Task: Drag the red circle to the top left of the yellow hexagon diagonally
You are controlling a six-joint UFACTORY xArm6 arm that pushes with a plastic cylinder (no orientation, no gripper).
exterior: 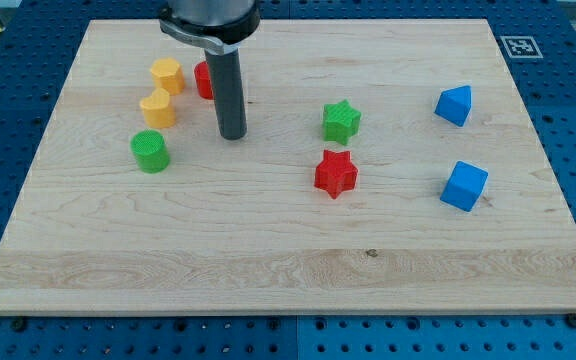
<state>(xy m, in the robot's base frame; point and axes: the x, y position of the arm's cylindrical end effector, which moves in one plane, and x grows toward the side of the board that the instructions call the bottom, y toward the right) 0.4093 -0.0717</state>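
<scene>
The red circle lies near the view's top left, partly hidden behind my rod. The yellow hexagon sits just to its left, close but apart. A second yellow block of rounded shape lies below the hexagon. My tip rests on the board below and slightly right of the red circle, to the right of the rounded yellow block.
A green cylinder lies below the yellow blocks. A green star and a red star sit mid-board. Two blue blocks lie at the right. The wooden board ends at blue pegboard.
</scene>
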